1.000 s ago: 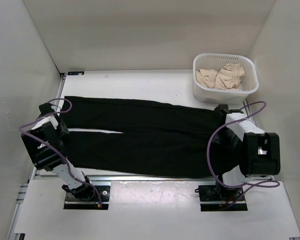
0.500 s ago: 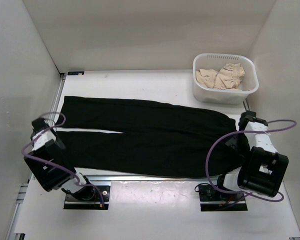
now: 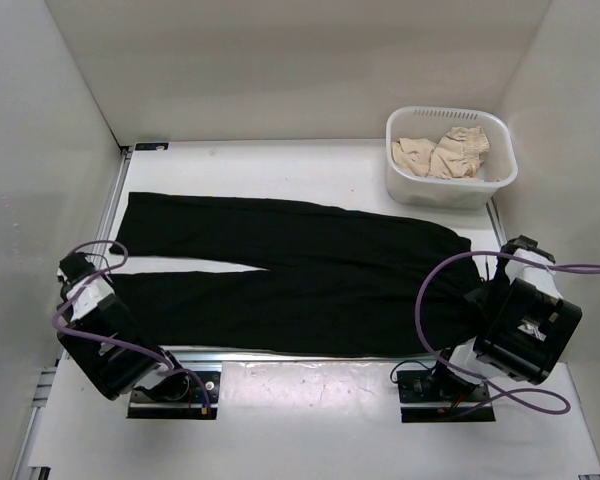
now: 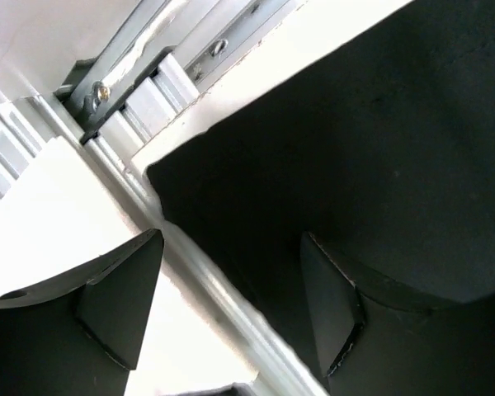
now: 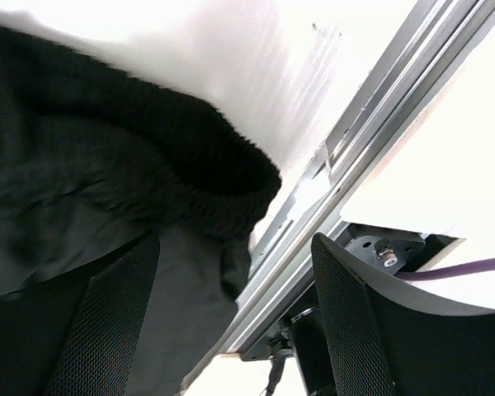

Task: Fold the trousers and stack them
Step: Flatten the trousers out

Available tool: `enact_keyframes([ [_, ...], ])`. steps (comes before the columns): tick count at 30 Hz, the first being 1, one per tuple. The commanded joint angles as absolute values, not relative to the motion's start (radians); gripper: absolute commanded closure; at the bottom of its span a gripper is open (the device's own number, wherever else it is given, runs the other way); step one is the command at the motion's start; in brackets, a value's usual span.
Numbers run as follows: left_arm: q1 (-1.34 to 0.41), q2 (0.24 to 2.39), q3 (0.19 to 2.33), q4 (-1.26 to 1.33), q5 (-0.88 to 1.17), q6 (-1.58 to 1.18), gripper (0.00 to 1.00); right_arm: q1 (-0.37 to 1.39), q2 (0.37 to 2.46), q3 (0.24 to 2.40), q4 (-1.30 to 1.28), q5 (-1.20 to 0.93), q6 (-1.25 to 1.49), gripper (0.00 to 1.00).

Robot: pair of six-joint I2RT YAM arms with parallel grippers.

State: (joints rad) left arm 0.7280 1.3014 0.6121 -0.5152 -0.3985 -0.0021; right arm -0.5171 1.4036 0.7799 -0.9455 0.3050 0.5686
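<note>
Cloth [image 3: 442,152] of a beige colour lies crumpled inside the white basket [image 3: 408,186], which stands at the far right corner of the worktop [image 3: 280,165]. The heap stays below the basket's rim.

The trousers [image 3: 290,270] lie spread flat across the middle of the worktop, near the basket but not touching it. Both legs run to the left, with a thin white strip showing between them. The waistband is at the right.

The worktop is white. A metal rail [image 3: 300,354] runs along its near edge, just beside the trousers' near side. Plain pale walls [image 3: 280,60] enclose it on the left, the far side and the right.

The left end effector [image 4: 227,309] hangs over the near left corner of the trousers with its fingers spread wide, holding nothing. One finger [image 4: 120,305] is over the white surface and the other over the black fabric. The right end effector [image 5: 231,322] is likewise spread wide and holds nothing. It sits beside the ribbed waistband at the right end, with one finger [image 5: 107,322] above the fabric and the other above the rail.
</note>
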Motion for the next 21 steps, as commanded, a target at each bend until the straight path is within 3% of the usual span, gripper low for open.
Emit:
enact_keyframes([
  [1,0.741,1.258,0.788,-0.642,-0.309,0.0,0.2,-0.523,1.313,0.859,-1.0,0.284,0.583,0.21],
  [6,0.658,1.356,1.165,-0.834,-0.1,0.0,0.18,-0.407,1.259,1.017,-1.068,0.319,0.643,0.21],
  [10,0.548,1.527,1.327,-0.871,-0.184,0.0,0.18,-0.365,1.279,1.072,-1.005,0.273,0.678,0.21],
  [16,0.457,1.672,1.203,-0.871,-0.368,0.0,0.37,-0.347,1.371,1.072,-0.959,0.221,0.69,0.21],
  [21,0.457,1.67,1.039,-0.741,-0.457,0.0,0.34,-0.328,1.362,0.905,-0.888,0.169,0.724,0.21],
])
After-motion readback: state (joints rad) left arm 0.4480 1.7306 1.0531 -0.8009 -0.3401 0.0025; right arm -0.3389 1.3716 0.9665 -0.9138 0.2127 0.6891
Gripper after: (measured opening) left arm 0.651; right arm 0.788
